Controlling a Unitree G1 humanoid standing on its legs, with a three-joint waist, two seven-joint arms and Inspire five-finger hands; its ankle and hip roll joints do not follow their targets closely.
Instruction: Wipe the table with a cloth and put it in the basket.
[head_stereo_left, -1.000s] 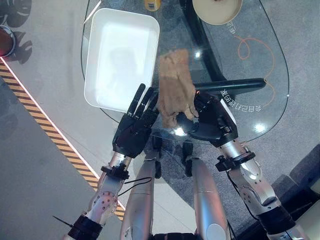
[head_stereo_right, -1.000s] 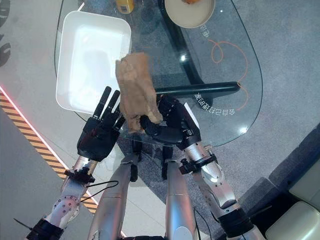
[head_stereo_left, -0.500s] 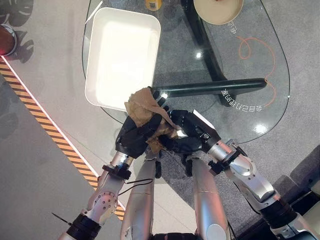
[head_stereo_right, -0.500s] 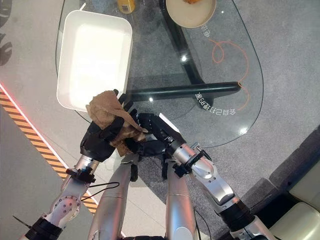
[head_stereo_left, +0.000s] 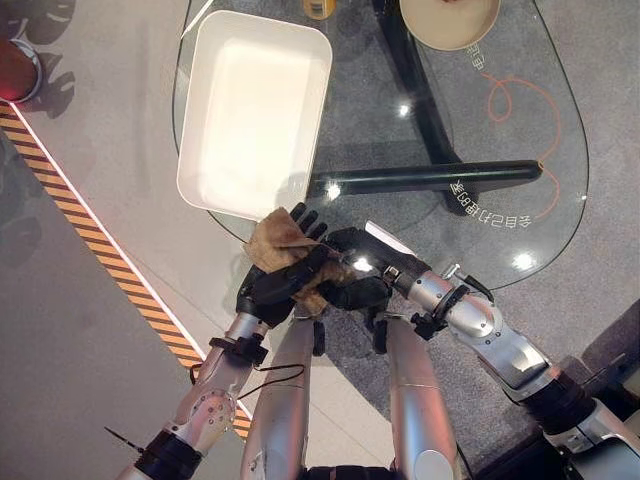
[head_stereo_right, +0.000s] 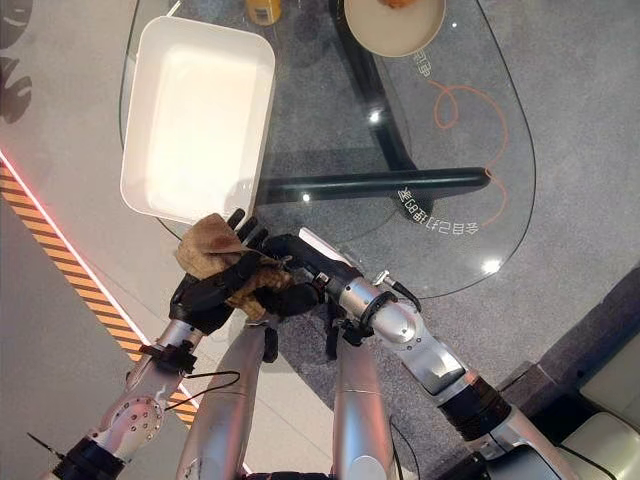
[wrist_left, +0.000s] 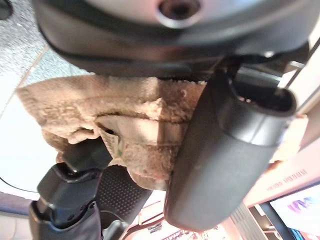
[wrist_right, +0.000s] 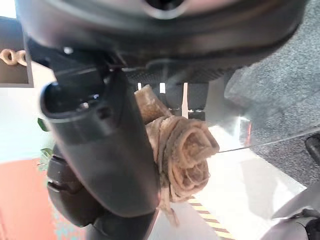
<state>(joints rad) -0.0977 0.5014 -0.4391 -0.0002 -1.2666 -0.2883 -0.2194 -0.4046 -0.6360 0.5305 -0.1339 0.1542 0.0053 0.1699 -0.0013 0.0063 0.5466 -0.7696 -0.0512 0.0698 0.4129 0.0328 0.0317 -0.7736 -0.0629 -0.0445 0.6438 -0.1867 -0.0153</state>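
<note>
The crumpled tan cloth (head_stereo_left: 278, 240) hangs between my two hands, just off the glass table's (head_stereo_left: 500, 230) near-left edge. It lies in my left hand (head_stereo_left: 268, 290): the fingertips reach past it and the thumb (wrist_left: 220, 150) lies over it. My right hand (head_stereo_left: 358, 278) comes in from the right and pinches a rolled end of the cloth (wrist_right: 187, 150) between its thumb and fingers. The white basket (head_stereo_left: 200, 150) stands empty on the table's left part, just beyond both hands.
A tan bowl (head_stereo_left: 450, 18) and a yellow item (head_stereo_left: 320, 8) stand at the table's far edge. A dark table leg (head_stereo_left: 430, 178) shows through the glass, and an orange line is printed on the glass. Striped floor tape (head_stereo_left: 90, 230) runs along the left.
My right hand has carried the cloth from over the table down and left into my left hand. The left thumb now lies over it. The view has shifted slightly.
</note>
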